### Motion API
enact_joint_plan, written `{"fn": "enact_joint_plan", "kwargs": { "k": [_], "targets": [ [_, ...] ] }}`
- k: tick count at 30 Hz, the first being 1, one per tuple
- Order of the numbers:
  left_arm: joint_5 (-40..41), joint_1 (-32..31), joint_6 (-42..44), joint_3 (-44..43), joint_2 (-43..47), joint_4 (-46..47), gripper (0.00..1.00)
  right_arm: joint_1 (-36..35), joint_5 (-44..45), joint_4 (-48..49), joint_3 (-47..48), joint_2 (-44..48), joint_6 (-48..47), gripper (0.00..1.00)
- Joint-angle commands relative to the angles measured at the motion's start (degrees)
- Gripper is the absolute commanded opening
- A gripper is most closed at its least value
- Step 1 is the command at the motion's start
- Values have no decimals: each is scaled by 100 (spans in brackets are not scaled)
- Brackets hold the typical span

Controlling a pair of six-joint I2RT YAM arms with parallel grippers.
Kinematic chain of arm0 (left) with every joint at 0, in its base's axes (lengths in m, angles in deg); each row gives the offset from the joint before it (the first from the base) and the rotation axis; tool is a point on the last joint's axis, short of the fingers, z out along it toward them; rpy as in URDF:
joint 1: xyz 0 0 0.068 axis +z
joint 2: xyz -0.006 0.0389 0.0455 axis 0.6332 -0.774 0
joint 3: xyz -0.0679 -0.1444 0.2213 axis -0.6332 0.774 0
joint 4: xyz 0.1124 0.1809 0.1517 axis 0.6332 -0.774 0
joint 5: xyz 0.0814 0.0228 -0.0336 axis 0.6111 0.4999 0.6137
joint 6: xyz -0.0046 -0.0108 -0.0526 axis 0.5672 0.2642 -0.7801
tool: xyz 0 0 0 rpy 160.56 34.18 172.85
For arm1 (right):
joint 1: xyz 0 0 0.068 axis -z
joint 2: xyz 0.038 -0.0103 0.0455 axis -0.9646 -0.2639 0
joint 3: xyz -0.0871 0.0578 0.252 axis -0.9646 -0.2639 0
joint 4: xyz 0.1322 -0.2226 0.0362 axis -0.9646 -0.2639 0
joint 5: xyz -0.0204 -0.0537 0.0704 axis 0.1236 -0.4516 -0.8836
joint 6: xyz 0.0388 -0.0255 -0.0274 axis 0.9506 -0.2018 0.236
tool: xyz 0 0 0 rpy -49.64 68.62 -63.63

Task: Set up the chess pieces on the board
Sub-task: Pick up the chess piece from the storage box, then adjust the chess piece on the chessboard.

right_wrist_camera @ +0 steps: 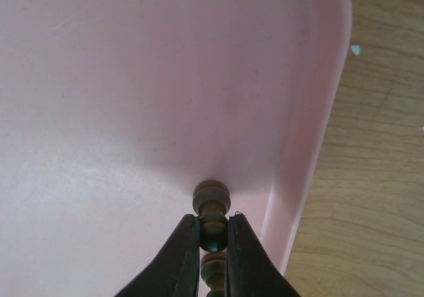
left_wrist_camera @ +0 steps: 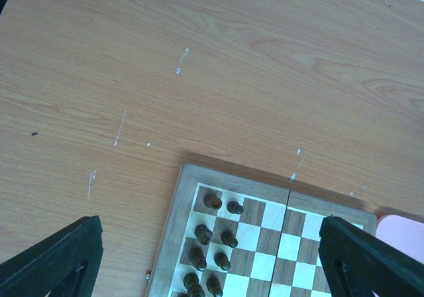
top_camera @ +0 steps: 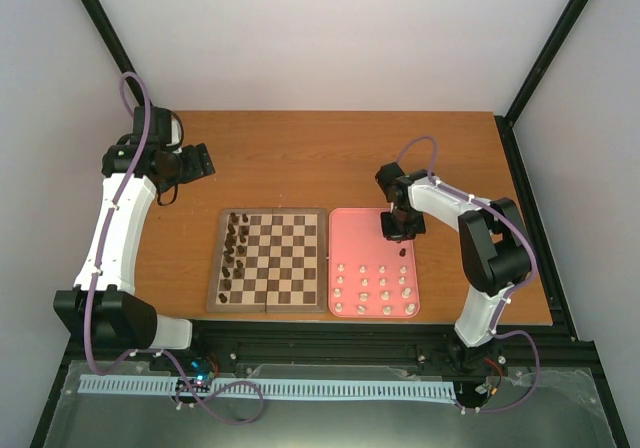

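Overhead, left-wrist and right-wrist views of the two arms at a wooden table (top_camera: 290, 158). We see the board (top_camera: 268, 258) near the front edge, with the pink tray (top_camera: 352, 230) just beside it on the right. The dark chess pieces (top_camera: 237, 253) stand in the board's two leftmost columns. The cream-white pieces (top_camera: 381, 289) stand in rows in the near half of the tray.

The right gripper (right_wrist_camera: 212, 227) is over the tray's far right part. Its fingers (right_wrist_camera: 179, 257) are pressed onto the neck of one dark brown piece (right_wrist_camera: 212, 196), close to the tray's right wall. We cannot tell whether this piece touches the tray floor.

The left gripper (left_wrist_camera: 209, 244) hangs over bare table beyond the board's far left corner. Its fingers are spread wide and carry nothing. The board's corner and several dark pieces show between them.
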Motion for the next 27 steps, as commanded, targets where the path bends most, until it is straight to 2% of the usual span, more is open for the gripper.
{"fn": "enact_joint_plan", "kwargs": {
  "k": [1,6,12,19,27],
  "targets": [
    [6,-16,23,-123,42,6,100,40,149,64,-80,120,-22,3],
    [17,-14,24,-92,91,4,100,-232,221,-230,393,391,-11,3],
    [7,-11,14,-40,159,24,100,-1265,87,-740,1593,273,324,3],
    [-2,-12,15,-68,171,17,100,-3048,-351,-876,3070,-820,575,3],
    [-71,-16,-23,-22,251,65,100,-4255,-643,-1370,5262,-2365,223,3]
  ]
}}
